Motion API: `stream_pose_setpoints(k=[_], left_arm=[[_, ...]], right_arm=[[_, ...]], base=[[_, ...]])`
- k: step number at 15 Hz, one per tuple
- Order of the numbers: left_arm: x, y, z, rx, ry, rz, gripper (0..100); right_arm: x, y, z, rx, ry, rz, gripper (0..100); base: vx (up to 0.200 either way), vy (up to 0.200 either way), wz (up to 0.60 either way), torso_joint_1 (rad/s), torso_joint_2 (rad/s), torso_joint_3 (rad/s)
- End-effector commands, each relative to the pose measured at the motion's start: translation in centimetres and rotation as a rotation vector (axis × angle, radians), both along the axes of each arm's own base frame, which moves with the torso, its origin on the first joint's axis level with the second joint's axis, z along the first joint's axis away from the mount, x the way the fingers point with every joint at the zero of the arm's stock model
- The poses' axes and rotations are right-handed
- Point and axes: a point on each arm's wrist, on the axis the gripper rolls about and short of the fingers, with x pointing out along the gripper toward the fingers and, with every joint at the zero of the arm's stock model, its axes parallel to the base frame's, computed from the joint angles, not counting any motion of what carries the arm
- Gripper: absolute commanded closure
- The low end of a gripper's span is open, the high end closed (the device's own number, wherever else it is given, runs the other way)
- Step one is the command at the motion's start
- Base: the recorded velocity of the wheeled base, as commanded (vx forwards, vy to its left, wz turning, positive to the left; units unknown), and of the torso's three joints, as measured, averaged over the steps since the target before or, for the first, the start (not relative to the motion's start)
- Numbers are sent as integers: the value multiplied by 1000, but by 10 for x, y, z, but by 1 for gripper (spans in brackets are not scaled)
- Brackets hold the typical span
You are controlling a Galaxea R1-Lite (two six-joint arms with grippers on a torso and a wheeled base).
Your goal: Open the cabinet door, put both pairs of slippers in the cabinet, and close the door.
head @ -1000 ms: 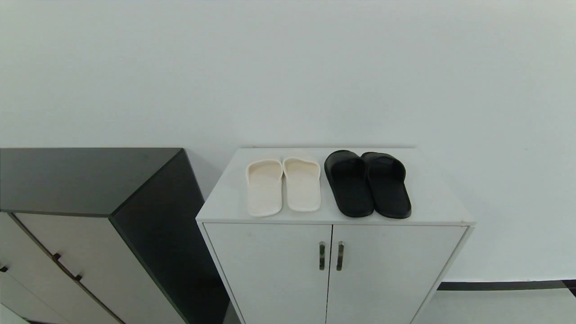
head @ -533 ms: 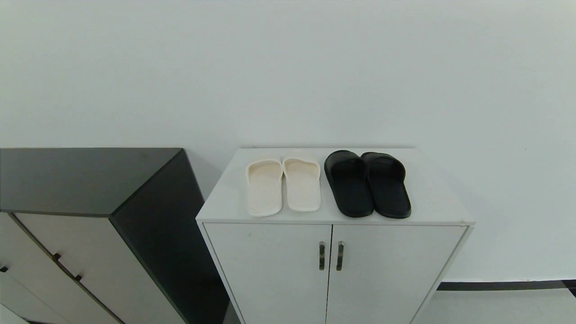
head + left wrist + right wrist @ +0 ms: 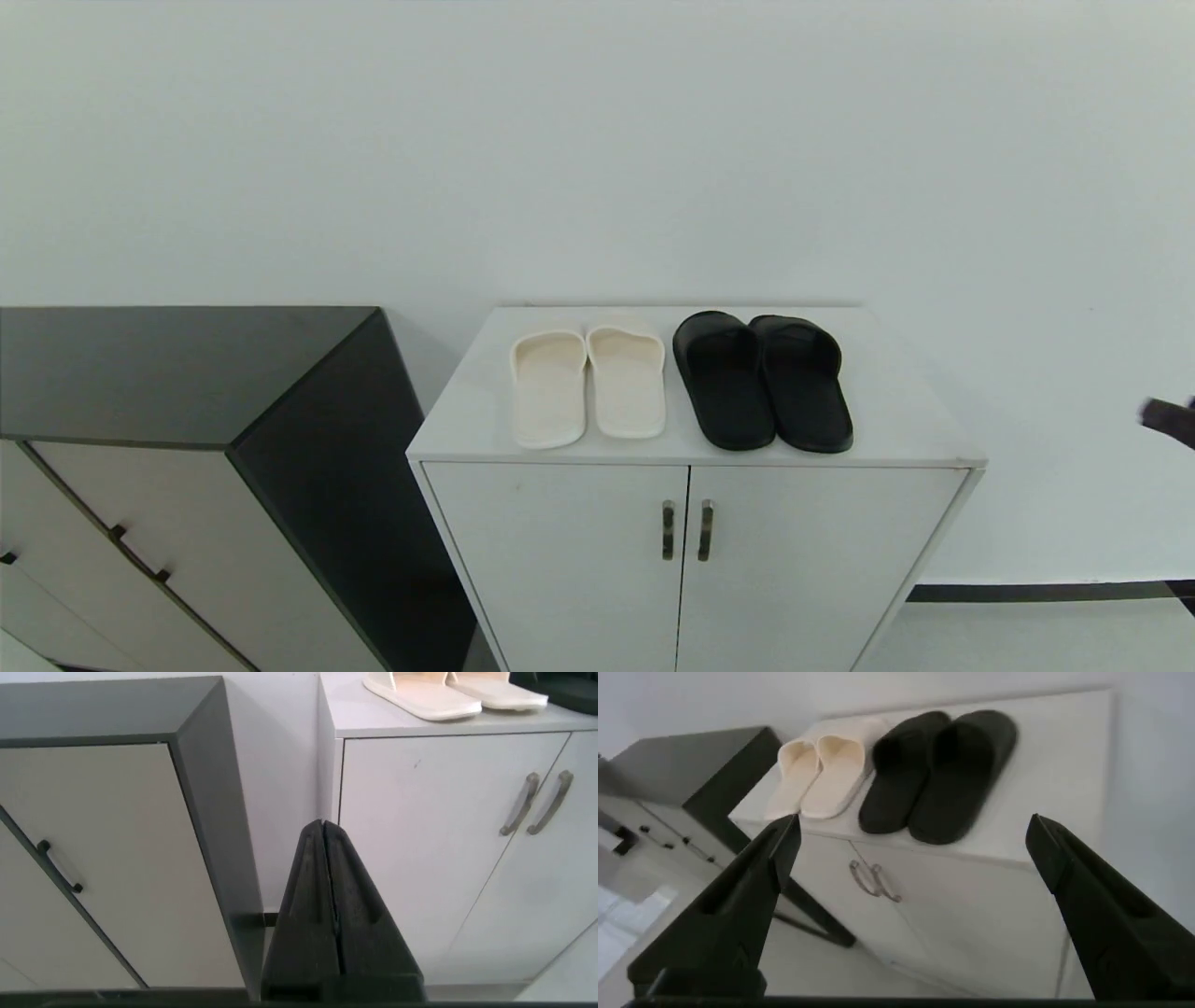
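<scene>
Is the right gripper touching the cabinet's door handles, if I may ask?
Apart: the head view shows the right gripper right of the cabinet, far from the door handles.

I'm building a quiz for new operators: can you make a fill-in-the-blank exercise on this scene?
The cream slippers and black slippers lie on ___ of the white cabinet.
The black pair lies on the robot's ___ of the cream pair.
The cabinet's doors are ___.
The left hand is shut; the right hand is ___.
Missing words: top, right, shut, open.
</scene>
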Motion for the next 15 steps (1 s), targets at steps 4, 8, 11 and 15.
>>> stream_pose_setpoints(k=[4,8,11,15], left_arm=[[0,0,0,-4,1,0,100],[0,0,0,-5,1,0,100],[0,0,0,-5,1,0,100],[0,0,0,-5,1,0,100]], right_arm=[[104,101,-4,-70,109,59,0],[155,150,-12,-123,100,-153,0],[177,174,-26,-151,109,-213,0],[197,185,-44,-173,114,-280,0]], base=[[0,0,0,0,0,0],[0,0,0,0,0,0],[0,0,0,0,0,0],[0,0,0,0,0,0]])
